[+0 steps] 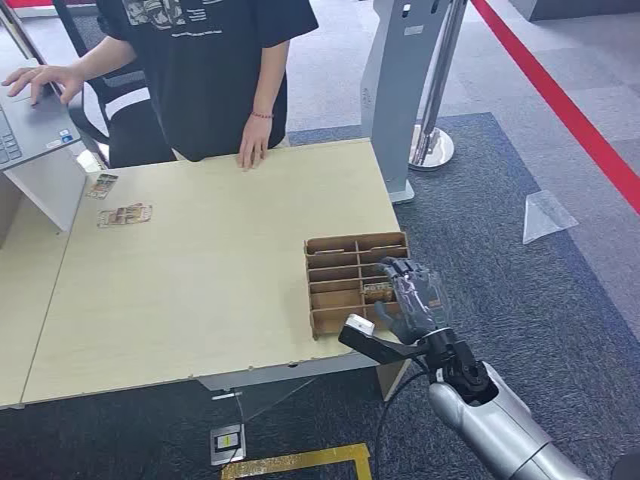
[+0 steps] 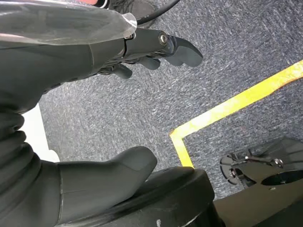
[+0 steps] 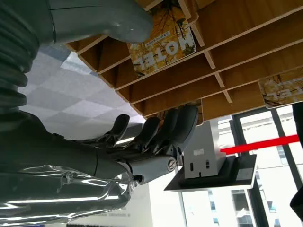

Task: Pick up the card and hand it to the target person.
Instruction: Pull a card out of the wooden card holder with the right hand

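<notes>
At the far left of the head view we see a person's hand (image 1: 41,80) resting on a grey open laptop (image 1: 30,125), and beside it a person in a black printed T-shirt (image 1: 204,70) standing at the far edge of the pale wooden table (image 1: 189,290), the other hand (image 1: 253,148) touching the tabletop. Two small printed cards (image 1: 124,214) lie on the table near the laptop, one (image 1: 102,185) closer to it than the other. Moving right, we come to a brown wooden tray with slotted compartments (image 1: 355,282) near the table's right front corner. Our right hand (image 1: 411,295) is over the tray's right side, fingers held out above the compartments; from the wrist we see a yellow and white printed hotel card (image 3: 162,42) lying in a slot between thumb (image 3: 103,19) and fingers (image 3: 171,125), which are apart, and we cannot tell whether they touch it. A second such card (image 3: 282,87) sits in another slot. Beyond the table stands a grey kiosk pedestal (image 1: 396,90), and a red line (image 1: 562,100) crosses the grey carpet. Our left hand (image 2: 89,109) hangs over dark carpet with a yellow tape corner (image 2: 228,106), fingers loosely spread, holding nothing.
</notes>
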